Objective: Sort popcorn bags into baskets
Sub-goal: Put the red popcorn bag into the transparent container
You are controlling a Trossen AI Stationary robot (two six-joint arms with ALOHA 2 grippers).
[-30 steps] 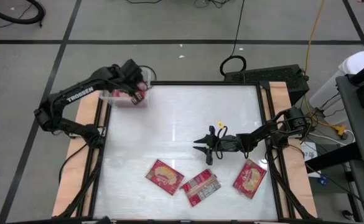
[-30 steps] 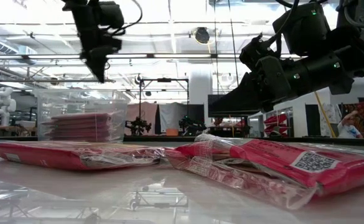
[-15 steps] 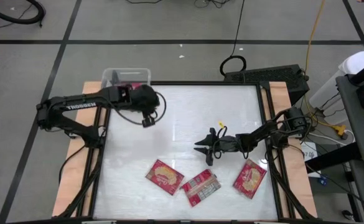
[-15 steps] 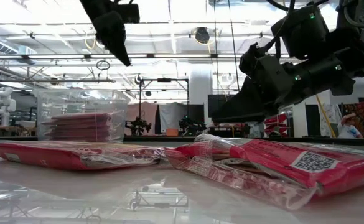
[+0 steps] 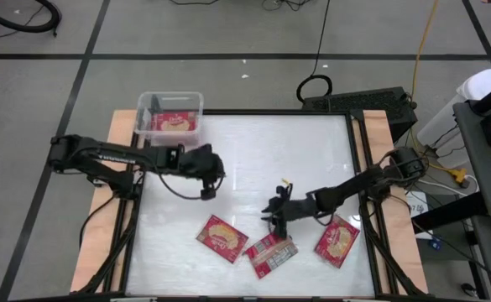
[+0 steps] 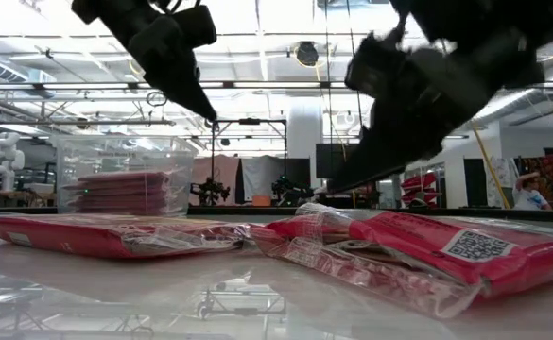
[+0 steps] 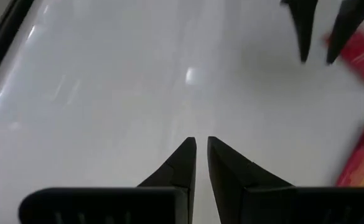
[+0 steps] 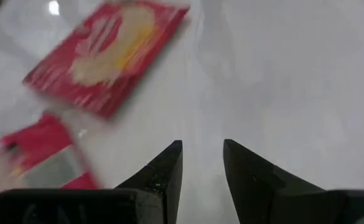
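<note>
We see the clear bin (image 5: 169, 113) at the far left corner already holding packets. The left gripper (image 5: 209, 195), nearly closed and empty, hovers mid-table. The right gripper (image 5: 276, 231), parted and empty, hangs nearest, seemingly just beyond the middle packet (image 5: 270, 254), whose long axis runs diagonally.

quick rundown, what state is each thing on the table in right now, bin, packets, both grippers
clear bin: upright at the table's far left corner, holding red packets
left packet: flat, popcorn picture up
middle packet: flat, print side up
right packet: flat, picture up
left gripper: empty, nearly shut
right gripper: empty, slightly open, just beyond the middle packet
</note>
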